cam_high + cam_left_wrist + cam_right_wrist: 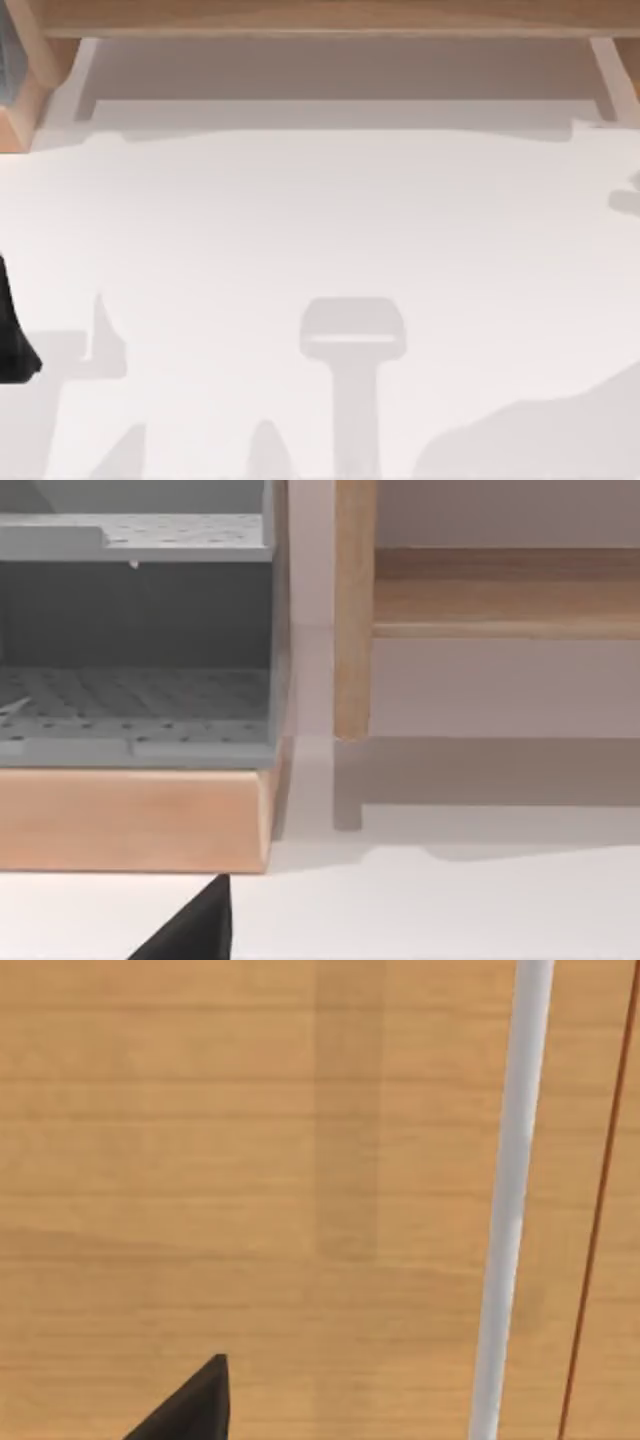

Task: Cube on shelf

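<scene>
While parked at worktop left edge, left gripper unreadable: cannot tell jaw state. Shelf spanning far side; right gripper over wood, likewise.

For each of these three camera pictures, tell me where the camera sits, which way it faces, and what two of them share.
Top view: above the table, looking down; shelf along the far edge, a dark bit of the left arm at the left edge.
Left wrist view: on the left arm, facing the shelf's side support and a grey rack; a dark hand tip shows.
Right wrist view: on the right arm, close against light wood; a dark hand tip shows.
Shared: top and left wrist views both show the shelf.
</scene>
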